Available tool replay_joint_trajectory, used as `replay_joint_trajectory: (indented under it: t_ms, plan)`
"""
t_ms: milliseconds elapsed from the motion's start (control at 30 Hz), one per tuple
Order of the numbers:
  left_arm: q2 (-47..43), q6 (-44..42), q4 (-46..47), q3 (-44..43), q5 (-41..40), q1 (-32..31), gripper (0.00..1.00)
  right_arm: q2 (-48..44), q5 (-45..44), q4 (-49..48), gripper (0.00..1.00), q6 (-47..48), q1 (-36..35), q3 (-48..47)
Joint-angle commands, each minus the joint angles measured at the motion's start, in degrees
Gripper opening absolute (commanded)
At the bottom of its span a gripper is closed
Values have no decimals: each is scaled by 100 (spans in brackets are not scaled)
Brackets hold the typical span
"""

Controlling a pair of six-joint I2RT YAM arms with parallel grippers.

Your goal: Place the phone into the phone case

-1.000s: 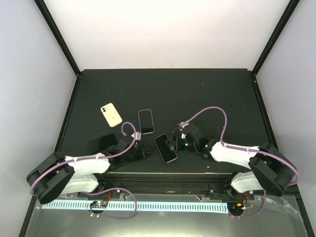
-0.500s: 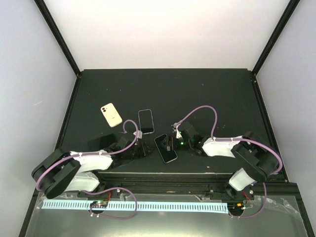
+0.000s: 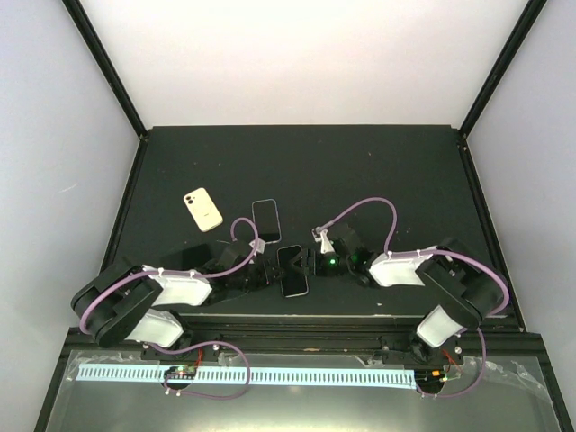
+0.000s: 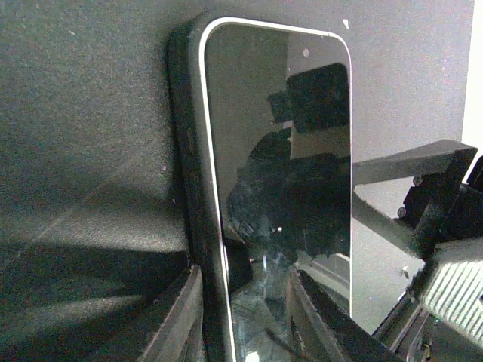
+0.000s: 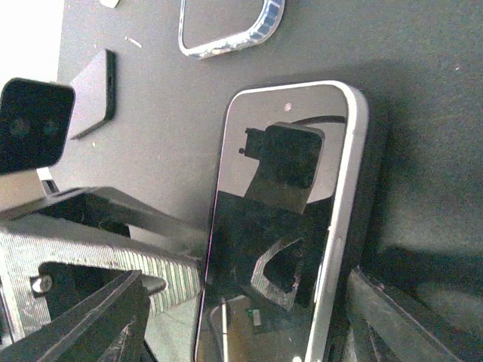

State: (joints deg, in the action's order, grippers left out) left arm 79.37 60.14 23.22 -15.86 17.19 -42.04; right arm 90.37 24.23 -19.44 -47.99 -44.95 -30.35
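Note:
The phone [image 3: 292,272] lies screen up near the table's front edge, dark glass with a silver rim. It fills the left wrist view [image 4: 279,151] and the right wrist view [image 5: 279,196]. My left gripper [image 3: 268,270] is at its left edge. In the left wrist view the left gripper [image 4: 245,324] has one finger outside that edge and the other over the screen, jaws apart. My right gripper [image 3: 311,263] is at its right edge. In the right wrist view the right gripper [image 5: 249,324] straddles the phone's near end, open. The clear phone case [image 3: 265,220] lies just beyond and shows in the right wrist view [image 5: 230,34].
A cream phone-shaped piece with a camera ring [image 3: 202,210] lies to the far left of the clear case. A dark flat slab [image 5: 94,92] shows at the left of the right wrist view. The table's front edge [image 3: 297,310] runs just below the phone.
Both grippers have closed in on the phone from either side. The phone has shifted a little left and turned more upright in the top view.

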Motion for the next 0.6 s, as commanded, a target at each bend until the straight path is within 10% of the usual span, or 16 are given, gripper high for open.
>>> replay_joint_trajectory:
  t_ms: [0,567]
  plan:
    - [29,24,57,-61,61,-108,31,150,320,-704,71,-576,-4,20]
    - [-730,-61,-454,164,-340,-145,30,183,-258,-356,72,-381,-5,190]
